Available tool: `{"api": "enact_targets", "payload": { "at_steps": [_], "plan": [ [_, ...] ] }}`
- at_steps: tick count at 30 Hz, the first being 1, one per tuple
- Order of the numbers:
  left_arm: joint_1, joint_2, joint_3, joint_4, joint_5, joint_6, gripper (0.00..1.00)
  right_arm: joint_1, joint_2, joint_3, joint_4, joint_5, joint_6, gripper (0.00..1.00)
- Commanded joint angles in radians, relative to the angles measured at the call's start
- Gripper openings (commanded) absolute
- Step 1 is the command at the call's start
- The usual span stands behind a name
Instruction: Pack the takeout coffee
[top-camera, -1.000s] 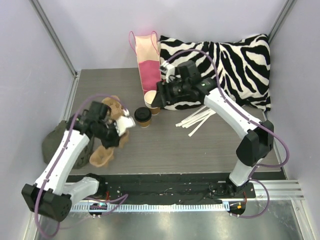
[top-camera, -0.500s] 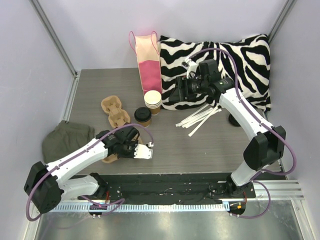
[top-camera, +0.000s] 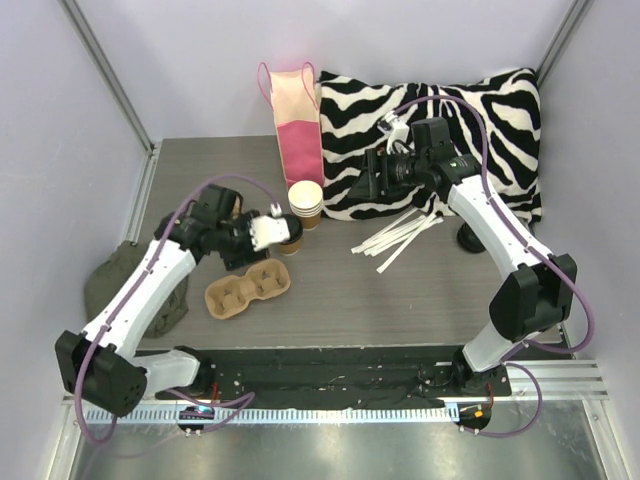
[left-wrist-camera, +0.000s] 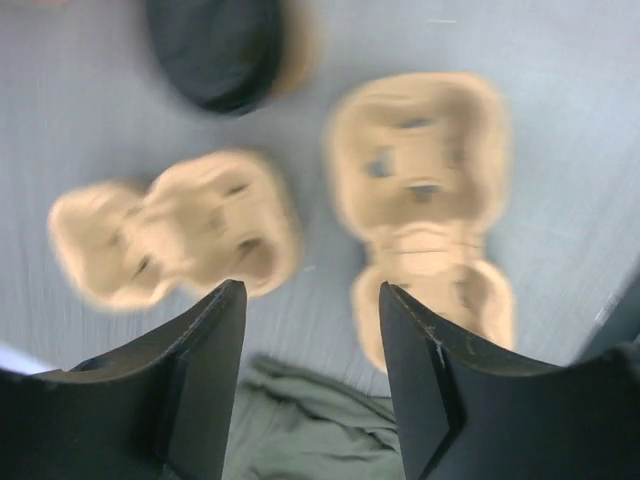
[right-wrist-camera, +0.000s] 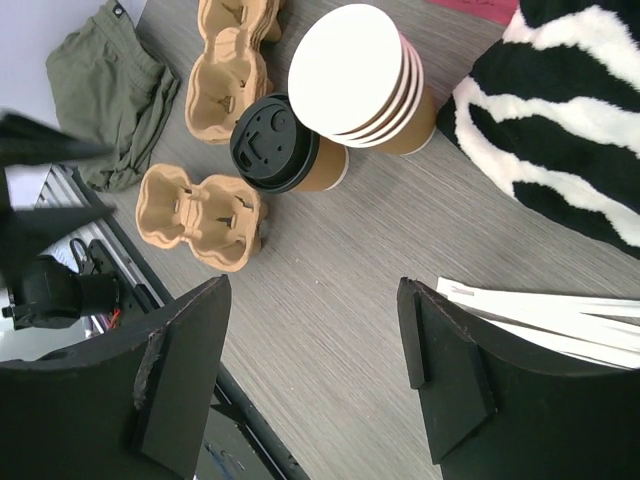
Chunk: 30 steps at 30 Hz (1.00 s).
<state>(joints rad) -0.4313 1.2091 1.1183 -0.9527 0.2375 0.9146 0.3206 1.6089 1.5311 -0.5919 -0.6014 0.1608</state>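
A stack of cream-rimmed takeout coffee cups (top-camera: 306, 200) (right-wrist-camera: 360, 72) stands by the foot of the pink-and-cream paper bag (top-camera: 298, 120). Beside it is a kraft-brown cup with a black lid (top-camera: 291, 234) (right-wrist-camera: 277, 145). My left gripper (top-camera: 263, 232) (left-wrist-camera: 310, 292) hovers just left of the lidded cup, open and holding nothing. Below it lie two tan pulp carriers (left-wrist-camera: 420, 190) (left-wrist-camera: 175, 235), blurred in the left wrist view. My right gripper (top-camera: 372, 180) (right-wrist-camera: 315, 290) hangs open above the table to the right of the cups, over the pillow's edge.
One carrier (top-camera: 248, 290) (right-wrist-camera: 203, 215) lies near the front, the other (right-wrist-camera: 235, 55) partly under my left arm. A zebra pillow (top-camera: 450, 120) fills the back right. White strips (top-camera: 398, 236) lie in front of the pillow. A green cloth (top-camera: 108, 285) sits at the left edge.
My left arm swung from the front edge back up to the lidded cup and its jaws opened. A carrier now lies at the front. My right gripper drew back slightly to the right.
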Motion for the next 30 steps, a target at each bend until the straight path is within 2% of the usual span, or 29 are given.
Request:
{"api": "enact_targets", "payload": {
  "at_steps": [1,5,7,12,15,18,21,25,30],
  "plan": [
    [0.101,0.102,0.044,0.047,-0.021,-0.199,0.58,-0.014,-0.035,0.021,0.041,-0.008,0.020,0.76],
    [0.147,0.230,0.074,0.147,-0.035,-0.330,0.54,-0.023,-0.017,0.072,0.040,0.076,0.010,0.76],
    [0.149,0.283,0.068,0.193,-0.094,-0.385,0.54,-0.026,0.005,0.124,0.034,0.123,-0.017,0.76],
    [0.157,0.371,0.057,0.291,-0.181,-0.411,0.57,-0.029,0.083,0.245,0.026,0.270,-0.020,0.76],
    [0.172,0.420,0.057,0.334,-0.228,-0.413,0.57,-0.028,0.158,0.346,0.043,0.299,0.011,0.76],
    [0.218,0.470,0.080,0.359,-0.228,-0.411,0.57,-0.018,0.235,0.448,0.090,0.310,0.072,0.78],
    [0.301,0.530,0.150,0.347,-0.213,-0.433,0.55,0.021,0.310,0.558,0.122,0.368,0.077,0.80],
    [0.354,0.563,0.227,0.342,-0.191,-0.456,0.55,0.074,0.404,0.699,0.176,0.466,0.077,0.85],
    [0.379,0.554,0.297,0.332,-0.155,-0.500,0.61,0.132,0.515,0.822,0.277,0.594,0.082,0.85]
  ]
}}
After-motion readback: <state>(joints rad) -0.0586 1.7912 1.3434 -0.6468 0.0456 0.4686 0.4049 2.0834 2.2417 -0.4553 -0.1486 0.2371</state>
